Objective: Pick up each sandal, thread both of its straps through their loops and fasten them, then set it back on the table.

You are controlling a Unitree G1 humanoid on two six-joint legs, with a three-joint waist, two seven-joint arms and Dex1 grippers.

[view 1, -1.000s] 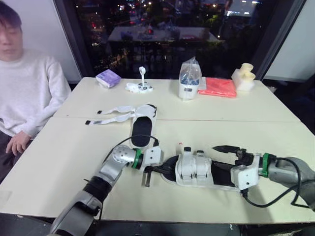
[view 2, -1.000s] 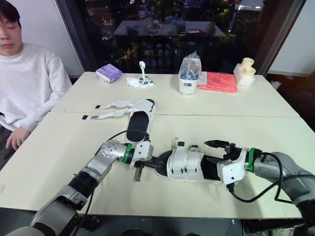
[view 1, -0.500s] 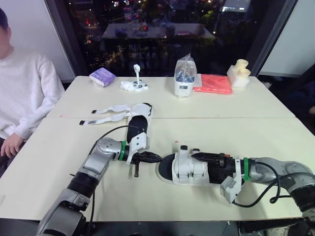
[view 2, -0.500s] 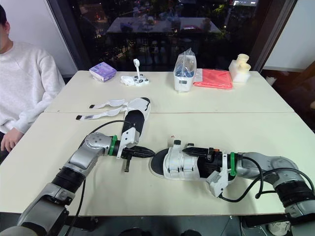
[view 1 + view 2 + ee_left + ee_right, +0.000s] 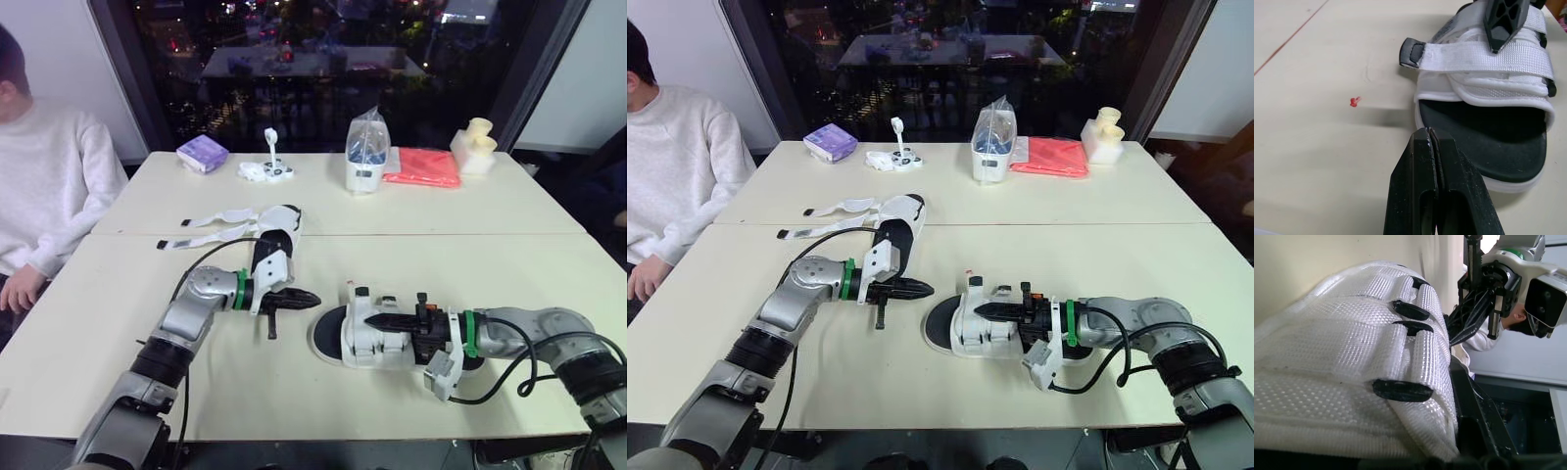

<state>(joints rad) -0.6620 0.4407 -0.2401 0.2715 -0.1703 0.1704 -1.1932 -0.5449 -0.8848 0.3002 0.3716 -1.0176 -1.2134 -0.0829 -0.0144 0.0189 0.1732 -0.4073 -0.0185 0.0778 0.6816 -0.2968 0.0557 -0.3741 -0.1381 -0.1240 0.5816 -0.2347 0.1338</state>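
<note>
Left hand [image 5: 310, 297], fingers pressed together, sits low over the table [image 5: 441, 255], just beside the open end of the near sandal [image 5: 353, 339] and pointing at it. Right hand [image 5: 370, 319] lies across the top of that sandal's straps; it is nearly closed. The sandal is white with a black footbed, flat on the table, both straps passed through black loops and folded back. The second sandal [image 5: 281, 227] lies farther back, its straps [image 5: 220, 217] spread loose. Beyond are a purple box [image 5: 203, 154], a clear bag [image 5: 364, 155] and a red cloth [image 5: 423, 168]. A person [image 5: 49, 196] in white sits by the table.
</note>
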